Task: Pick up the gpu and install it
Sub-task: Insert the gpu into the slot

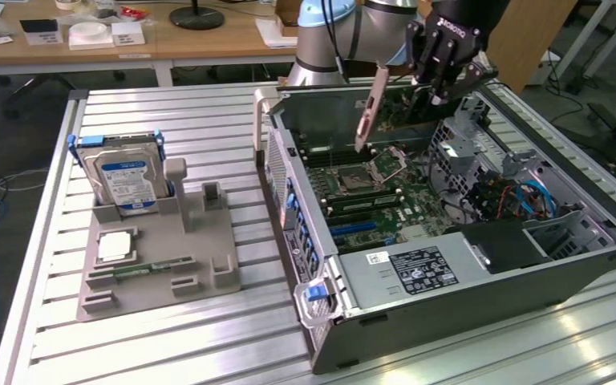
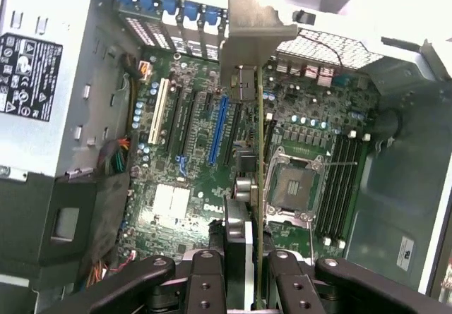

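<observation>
While the claw (image 1: pixel 444 90) hangs over the far end of the open case (image 1: pixel 565 273), its black fingers (image 2: pixel 205 286) are drawn most of the way in and clamped on the gpu (image 1: pixel 385 108), one finger against each flat face. The gpu is a thin, flat card with a green board edge and a dark face. In the wrist view it shows edge-on, a narrow green line running away from the claw (image 2: pixel 244 275), with grey blocks and connectors along one side. A narrow silver bracket (image 2: pixel 247 39) caps its end away from the fingers, bent over at the tip. In the exterior view the gpu is held up in the air above the motherboard (image 1: pixel 378 196), touching nothing but the claw, with its bracket (image 1: pixel 370 108) hanging slightly tilted toward the exterior view's left.

Under the card the motherboard lies flat in the case, with a square cpu socket (image 2: pixel 293 187) just beside the card's line and dark memory slots (image 2: pixel 342 187) past that. On the card's other side stand a blue slot (image 2: pixel 219 130) and a white slot (image 2: pixel 157 109), both bare. A grey power supply (image 1: pixel 420 269) with a black label fills the near end of the case.

To the exterior view's left of the case, well apart from the claw, a grey holder (image 1: pixel 158 265) sits on the ribbed metal surface (image 1: pixel 158 120). A hard drive (image 1: pixel 126 176) with a blue-and-white label stands upright in its far slot.
</observation>
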Controlling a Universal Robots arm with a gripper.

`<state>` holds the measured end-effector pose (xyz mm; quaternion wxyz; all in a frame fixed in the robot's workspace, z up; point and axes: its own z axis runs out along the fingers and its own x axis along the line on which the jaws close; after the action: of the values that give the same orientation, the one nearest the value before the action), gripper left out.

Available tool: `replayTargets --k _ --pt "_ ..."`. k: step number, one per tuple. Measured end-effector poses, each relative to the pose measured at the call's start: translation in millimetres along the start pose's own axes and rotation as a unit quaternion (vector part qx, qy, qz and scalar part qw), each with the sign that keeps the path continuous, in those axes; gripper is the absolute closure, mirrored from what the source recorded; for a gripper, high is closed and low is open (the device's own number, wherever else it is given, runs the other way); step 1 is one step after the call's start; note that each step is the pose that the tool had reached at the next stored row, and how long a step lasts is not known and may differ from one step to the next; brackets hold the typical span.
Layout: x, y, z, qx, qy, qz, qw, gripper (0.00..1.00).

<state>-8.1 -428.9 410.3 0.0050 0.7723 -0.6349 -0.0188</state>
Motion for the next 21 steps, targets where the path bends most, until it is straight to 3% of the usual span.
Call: replayTargets --k 4,8,14,15,18,21 --pt "-0.1 0.7 2.4 0.0036 0.0009 0.002 1.0 0.72" --pt "0.0 0.5 5.3 0.0048 0.0002 0.032 0.9995 0.72" --pt "0.1 0.4 11.5 0.0067 -0.0011 0.083 0.9965 0.72" --pt "0.0 0.4 11.8 0.0075 -0.0011 0.088 0.9961 0.72" --pt "-1.1 1.9 13.1 0.0148 -0.0016 0.095 0.9954 0.72" --pt "-3.2 11.5 16.6 0.0154 -0.0022 0.096 0.9953 0.72"
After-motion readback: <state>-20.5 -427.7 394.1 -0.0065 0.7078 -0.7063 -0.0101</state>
